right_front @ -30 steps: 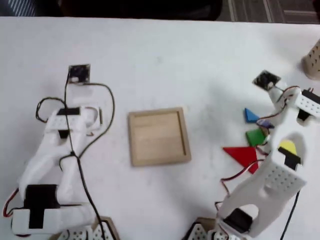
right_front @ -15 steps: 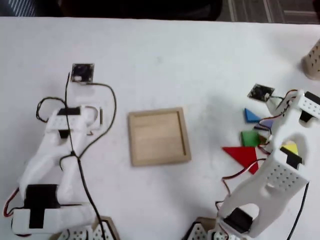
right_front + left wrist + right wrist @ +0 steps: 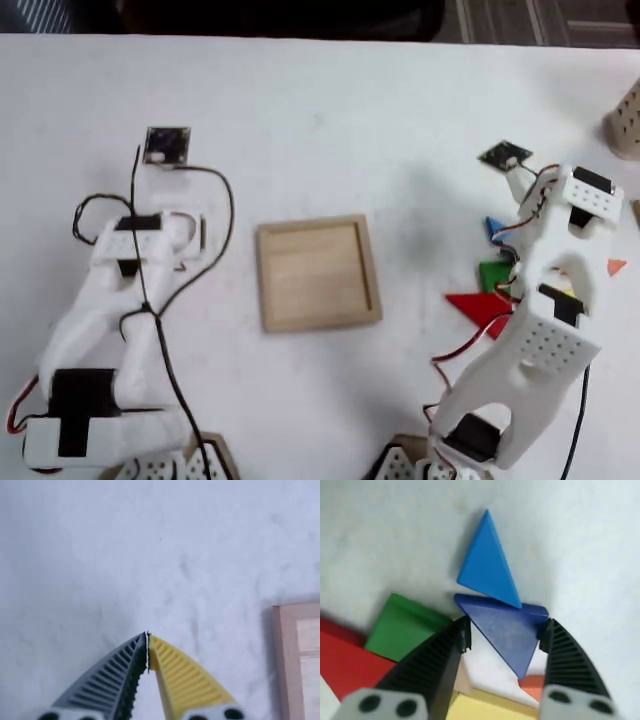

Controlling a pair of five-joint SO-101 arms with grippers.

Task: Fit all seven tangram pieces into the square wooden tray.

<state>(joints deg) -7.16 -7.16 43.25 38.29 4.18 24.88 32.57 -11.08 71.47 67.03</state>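
white table (image 3: pixel 300 100): right gripper (image 3: pixel 505 629) spread open astride the dark blue triangle (image 3: pixel 502 616), left gripper (image 3: pixel 147 647) pinched closed.

The left arm (image 3: pixel 100 300) sits folded back, left gripper (image 3: pixel 147 651) closed tip to tip; the right arm (image 3: pixel 535 350) stretches forward, right gripper (image 3: pixel 504 630) spread wide.

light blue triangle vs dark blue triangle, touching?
Touching. Right wrist view: a corner of the light blue triangle meets an edge of the dark blue triangle, no gap.
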